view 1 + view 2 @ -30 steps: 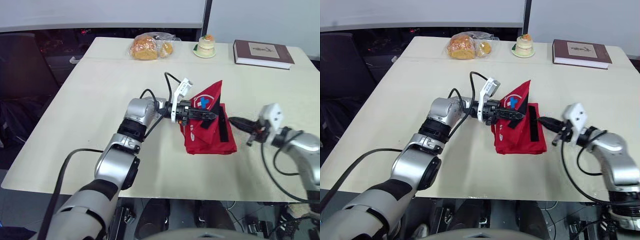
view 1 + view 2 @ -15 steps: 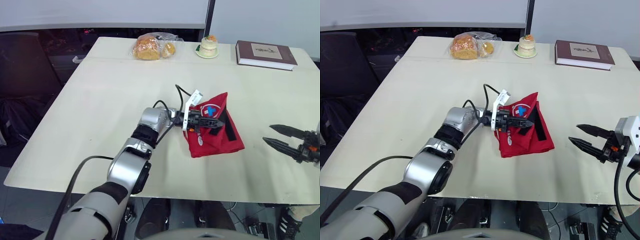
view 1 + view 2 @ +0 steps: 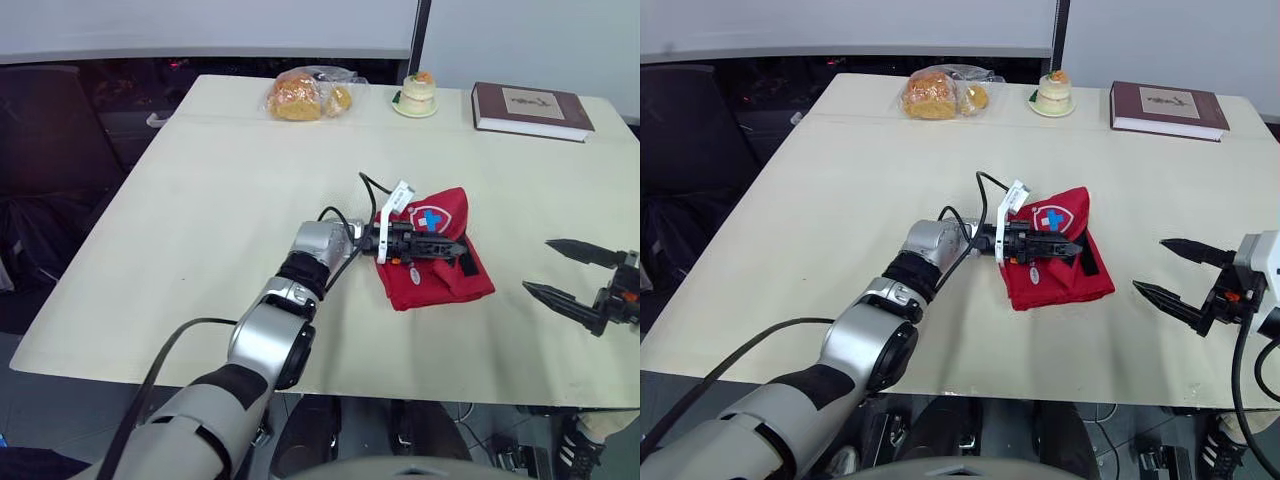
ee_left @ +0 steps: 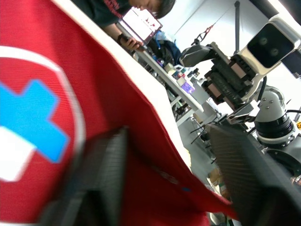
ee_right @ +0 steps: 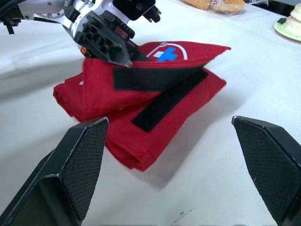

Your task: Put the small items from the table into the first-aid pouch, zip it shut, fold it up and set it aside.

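Red first-aid pouch (image 3: 445, 285), white-ringed blue cross emblem (image 3: 432, 219), left gripper (image 3: 460, 252) half open at the flap, right gripper (image 3: 537, 265) spread wide

A robotics lab: beyond the table (image 3: 200, 200) stand robot hardware (image 4: 240, 66), a cluttered bench (image 4: 181, 80) and a person (image 4: 117, 7) at a screen (image 4: 139, 23).

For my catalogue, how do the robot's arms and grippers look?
The left arm is silver-grey segments with black joints and a loose black cable. A white camera box sits at its wrist. The right gripper has two black tapered fingers with a mesh texture.
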`<state>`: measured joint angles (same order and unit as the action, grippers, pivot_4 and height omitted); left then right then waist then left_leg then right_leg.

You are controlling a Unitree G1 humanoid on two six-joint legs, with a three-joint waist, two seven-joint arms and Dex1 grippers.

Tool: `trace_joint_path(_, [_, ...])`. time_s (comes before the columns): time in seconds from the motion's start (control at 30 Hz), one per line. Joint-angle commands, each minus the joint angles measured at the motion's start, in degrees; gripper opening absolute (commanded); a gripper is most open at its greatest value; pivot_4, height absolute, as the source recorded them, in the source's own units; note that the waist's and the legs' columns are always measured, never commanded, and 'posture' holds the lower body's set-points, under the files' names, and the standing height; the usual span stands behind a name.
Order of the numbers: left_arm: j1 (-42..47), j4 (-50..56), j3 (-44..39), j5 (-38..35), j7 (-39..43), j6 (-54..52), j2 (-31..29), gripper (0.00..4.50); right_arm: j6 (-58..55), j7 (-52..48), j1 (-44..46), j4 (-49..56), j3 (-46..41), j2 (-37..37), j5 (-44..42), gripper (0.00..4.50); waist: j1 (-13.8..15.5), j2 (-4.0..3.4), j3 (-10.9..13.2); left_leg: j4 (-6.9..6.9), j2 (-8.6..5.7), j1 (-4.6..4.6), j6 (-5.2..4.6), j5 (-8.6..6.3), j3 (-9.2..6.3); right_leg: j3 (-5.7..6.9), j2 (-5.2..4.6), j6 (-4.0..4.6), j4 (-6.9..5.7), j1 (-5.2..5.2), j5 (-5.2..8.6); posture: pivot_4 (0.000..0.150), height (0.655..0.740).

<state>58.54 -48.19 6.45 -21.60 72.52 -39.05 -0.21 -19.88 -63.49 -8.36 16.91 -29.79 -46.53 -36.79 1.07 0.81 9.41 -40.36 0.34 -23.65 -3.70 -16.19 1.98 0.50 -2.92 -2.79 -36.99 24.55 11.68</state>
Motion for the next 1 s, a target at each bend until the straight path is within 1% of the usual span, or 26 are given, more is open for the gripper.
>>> trace_joint_path(0.03, [-0.8,-1.7,0.5,1.9,-1.8,0.1,0.3,4.45,0.2,0.2,0.5,0.8,-1.7,-0.8,-1.1,4.50,0.1,-0.01,0.0,-0.01,-0.01,0.02,0.00,0.00,-0.02,0.00,0.00,0.00,0.01,-0.04,0.00,0.150,0.7289])
trace_joint_path(0.4, [-1.4,-1.1,1.0,2.0,-0.9,-0.4,0.5,4.45,0.1,0.9,-0.4,1.8,-1.8,-0.6,-1.2,4.50,0.1,-0.01,-0.1,-0.02,-0.03,0.04,-0.01,0.00,-0.10,0.02,0.00,0.00,0.05,-0.11,0.00,0.150,0.7289])
trace_joint_path(0.67, [-0.7,-1.0,-1.6,-0.7,2.0,-2.9,0.6,4.45,0.0,1.1,-0.8,1.9,-1.8,-1.1,-0.9,4.50,0.0,-0.01,-0.1,-0.02,-0.03,0.01,-0.01,0.00,-0.11,0.04,0.01,0.00,0.06,-0.09,0.00,0.150,0.7289])
trace_joint_path(0.77, [0.3,-2.5,-2.5,-0.9,1.6,-5.8,0.4,4.45,0.3,1.3,-1.1,2.0,-1.6,-1.1,-0.5,4.50,0.0,-0.01,-0.1,-0.01,-0.03,0.00,-0.01,0.00,-0.12,0.04,0.02,0.00,0.07,-0.09,0.00,0.150,0.7289])
trace_joint_path(0.9, [2.4,-4.9,-6.7,-3.1,-0.8,-9.1,0.8,4.45,0.7,1.6,-1.4,2.2,-1.5,-0.9,-0.1,4.50,-0.1,-0.01,0.0,-0.01,-0.03,0.00,-0.01,0.00,-0.13,0.06,0.02,0.00,0.07,-0.09,0.00,0.150,0.7289])
trace_joint_path(1.0, [3.1,-6.2,-8.8,-3.0,-4.6,-8.1,1.5,4.45,0.7,1.6,-1.4,2.2,-1.5,-1.0,0.1,4.50,-0.1,-0.01,0.0,-0.01,-0.02,0.00,-0.01,0.00,-0.14,0.06,0.02,-0.01,0.07,-0.08,0.00,0.150,0.7289])
